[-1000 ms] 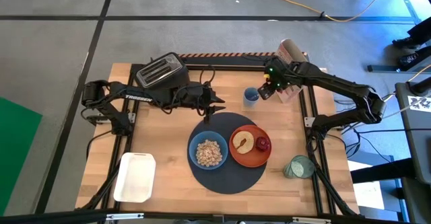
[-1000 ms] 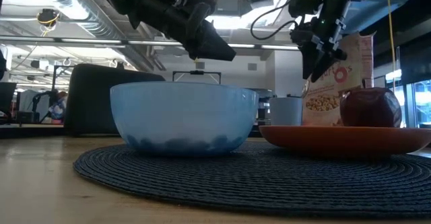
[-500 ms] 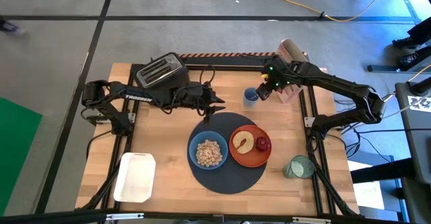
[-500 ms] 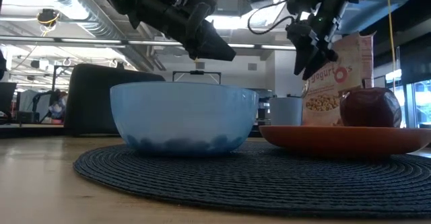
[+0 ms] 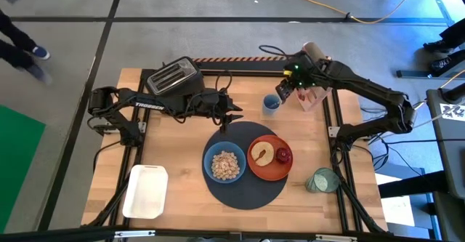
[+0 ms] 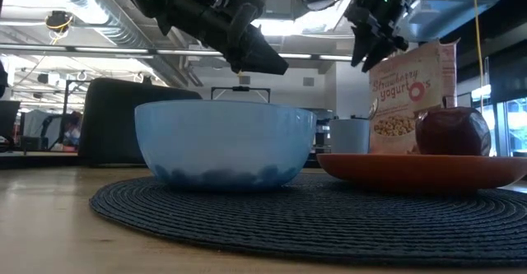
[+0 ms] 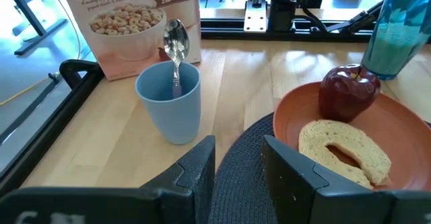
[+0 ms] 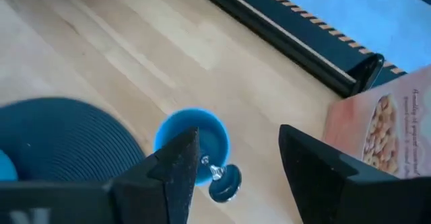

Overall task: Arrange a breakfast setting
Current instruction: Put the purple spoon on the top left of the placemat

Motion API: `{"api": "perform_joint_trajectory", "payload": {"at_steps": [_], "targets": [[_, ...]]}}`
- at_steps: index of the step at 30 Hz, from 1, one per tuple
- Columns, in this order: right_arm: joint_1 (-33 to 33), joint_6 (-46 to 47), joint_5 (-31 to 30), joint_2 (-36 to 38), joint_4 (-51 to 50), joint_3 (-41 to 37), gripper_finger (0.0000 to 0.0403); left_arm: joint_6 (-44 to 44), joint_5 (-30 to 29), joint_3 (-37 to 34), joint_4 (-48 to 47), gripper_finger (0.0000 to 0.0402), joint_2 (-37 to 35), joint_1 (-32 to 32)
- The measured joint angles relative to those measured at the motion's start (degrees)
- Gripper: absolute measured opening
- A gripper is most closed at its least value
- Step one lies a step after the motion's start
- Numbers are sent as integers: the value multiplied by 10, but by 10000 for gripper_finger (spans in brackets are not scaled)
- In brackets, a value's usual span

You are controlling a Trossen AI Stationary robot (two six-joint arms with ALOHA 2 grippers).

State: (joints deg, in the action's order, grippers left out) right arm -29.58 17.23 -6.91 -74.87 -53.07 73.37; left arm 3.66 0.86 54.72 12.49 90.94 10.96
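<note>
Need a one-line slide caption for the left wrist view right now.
Left gripper open above the placemat edge, facing a spoon standing in a blue cup.

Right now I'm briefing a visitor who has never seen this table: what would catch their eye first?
Probably the round dark-navy woven placemat at the table's middle, carrying a light-blue bowl of cereal beside an orange-red plate with toast and a red apple. Behind it, a metal spoon stands in a small blue cup, with the right end effector open above it.
</note>
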Motion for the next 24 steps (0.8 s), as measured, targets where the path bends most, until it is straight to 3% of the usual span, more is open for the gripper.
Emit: {"api": "perform_joint_trajectory", "payload": {"at_steps": [6, 11, 24], "targets": [[6, 44, -6, -29, -49, 0, 193, 0, 0, 0, 0, 116, 0, 0], [33, 66, -55, -69, -55, 0, 193, 0, 0, 0, -1, 116, 0, 0], [33, 87, -55, -90, -112, 0, 193, 0, 0, 0, -10, 116, 0, 0]]}}
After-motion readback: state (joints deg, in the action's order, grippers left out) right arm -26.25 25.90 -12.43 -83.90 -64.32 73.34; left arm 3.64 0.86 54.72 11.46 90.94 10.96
